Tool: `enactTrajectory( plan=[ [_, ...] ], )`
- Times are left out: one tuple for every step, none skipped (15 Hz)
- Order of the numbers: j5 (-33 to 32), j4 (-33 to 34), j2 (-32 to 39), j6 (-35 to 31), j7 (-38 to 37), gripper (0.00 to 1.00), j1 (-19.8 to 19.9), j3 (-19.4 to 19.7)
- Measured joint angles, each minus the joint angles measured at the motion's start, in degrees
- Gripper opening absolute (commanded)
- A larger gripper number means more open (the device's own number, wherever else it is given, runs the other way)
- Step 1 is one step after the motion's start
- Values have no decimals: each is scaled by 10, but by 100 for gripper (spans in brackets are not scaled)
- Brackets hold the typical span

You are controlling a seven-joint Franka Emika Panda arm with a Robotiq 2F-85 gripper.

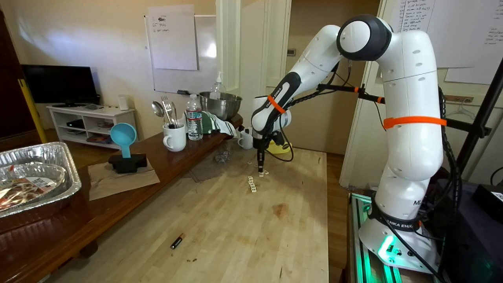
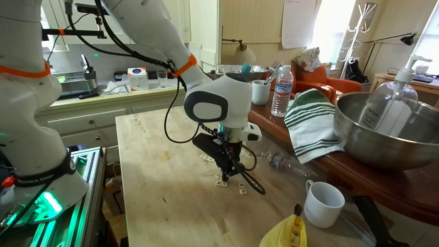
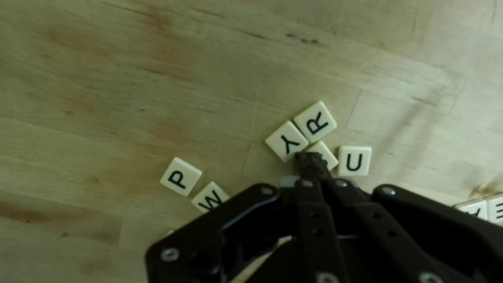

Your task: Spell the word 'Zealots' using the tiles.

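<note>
My gripper [image 3: 312,159] points down with its fingertips together; I see nothing held between them. Its tip is low among loose cream letter tiles in both exterior views [image 1: 261,169] [image 2: 225,178]. In the wrist view the fingertips cover part of a tile [image 3: 324,153] whose letter is mostly hidden, perhaps an S. A Y tile [image 3: 287,141] and an R tile [image 3: 315,122] lie just beyond, and a U tile [image 3: 354,161] to the right. A P tile [image 3: 180,177] and a W tile [image 3: 210,197] lie left. A row of tiles [image 1: 252,184] lies apart; its A [image 3: 473,209] and E [image 3: 496,208] show at the right edge.
A yellow object [image 2: 286,233], a white mug [image 2: 324,206] and a black handle [image 2: 377,223] stand or lie at one end of the table. A crumpled clear bottle [image 2: 283,163] lies by the raised wooden ledge. A battery [image 1: 177,241] lies farther along the table.
</note>
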State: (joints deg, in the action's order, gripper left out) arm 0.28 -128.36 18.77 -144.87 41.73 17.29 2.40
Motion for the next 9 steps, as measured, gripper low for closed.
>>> enactTrajectory(
  plan=[
    [-2, 0, 0, 0, 0, 0, -1, 1],
    [-4, 0, 0, 0, 0, 0, -3, 2],
    [-4, 0, 0, 0, -1, 0, -4, 3],
    [-5, 0, 0, 0, -2, 0, -5, 4],
    [-5, 0, 0, -1, -4, 0, -6, 5],
    [-5, 0, 0, -1, -9, 0, -7, 6],
    [-4, 0, 0, -1, -15, 0, -8, 6],
    [-3, 0, 0, -1, -25, 0, -8, 7],
    [-1, 0, 0, -1, -35, 0, -8, 7]
  ],
)
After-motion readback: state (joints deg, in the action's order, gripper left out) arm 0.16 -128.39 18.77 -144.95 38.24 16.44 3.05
